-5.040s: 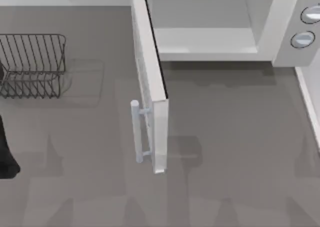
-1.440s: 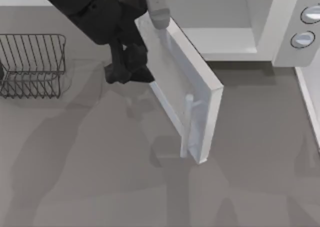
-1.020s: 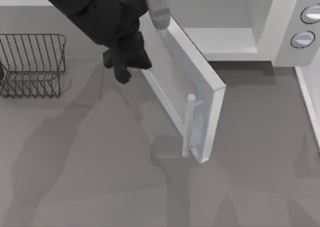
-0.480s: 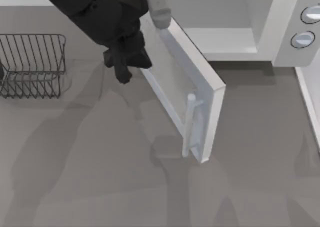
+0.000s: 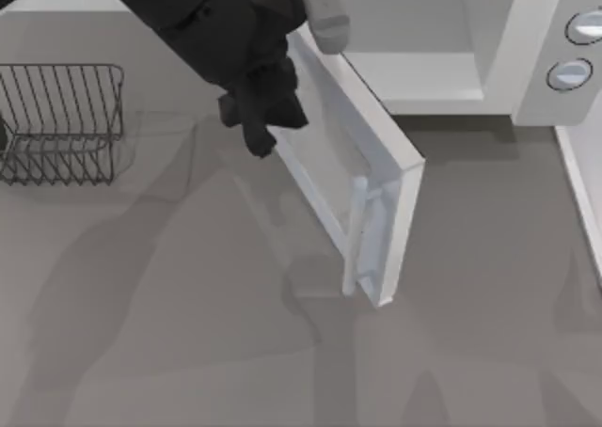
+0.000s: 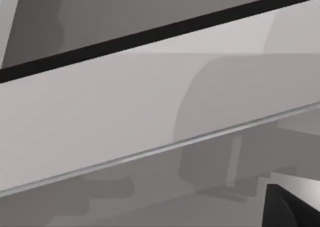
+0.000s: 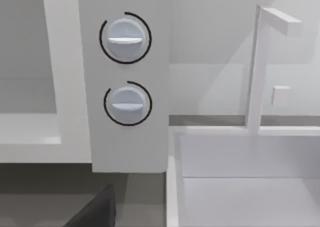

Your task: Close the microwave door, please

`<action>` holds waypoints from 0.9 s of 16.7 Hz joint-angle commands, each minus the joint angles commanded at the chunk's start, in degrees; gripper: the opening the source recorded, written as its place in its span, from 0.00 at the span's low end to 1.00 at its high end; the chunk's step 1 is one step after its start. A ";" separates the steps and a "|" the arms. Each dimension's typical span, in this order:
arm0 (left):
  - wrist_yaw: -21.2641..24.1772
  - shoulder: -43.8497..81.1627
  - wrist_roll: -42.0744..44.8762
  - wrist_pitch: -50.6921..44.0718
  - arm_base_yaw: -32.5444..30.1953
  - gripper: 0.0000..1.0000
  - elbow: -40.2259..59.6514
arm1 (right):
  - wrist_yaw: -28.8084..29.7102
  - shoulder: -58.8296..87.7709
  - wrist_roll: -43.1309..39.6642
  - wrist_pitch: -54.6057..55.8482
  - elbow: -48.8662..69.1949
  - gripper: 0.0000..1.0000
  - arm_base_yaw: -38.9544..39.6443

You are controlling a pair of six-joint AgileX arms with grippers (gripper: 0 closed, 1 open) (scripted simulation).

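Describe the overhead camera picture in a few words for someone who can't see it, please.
From above, the microwave door stands half open, swung out at an angle from the white microwave, with the left arm's dark end effector against the door's outer face near the hinge side. A dark wire rack sits on the grey table at the left.

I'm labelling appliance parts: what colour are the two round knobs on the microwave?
Pale grey knobs on the white microwave panel, each ringed by a thin dark arc; the right wrist view shows them best.
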 joint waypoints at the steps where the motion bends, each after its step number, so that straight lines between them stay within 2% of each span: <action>1: 0.08 -0.25 0.06 -0.05 0.28 0.00 -0.24 | 0.00 0.00 0.00 0.00 0.00 1.00 0.00; 15: -1.24 2.83 -3.82 0.53 -3.48 0.00 3.70 | 0.00 0.00 0.00 0.00 0.00 1.00 0.00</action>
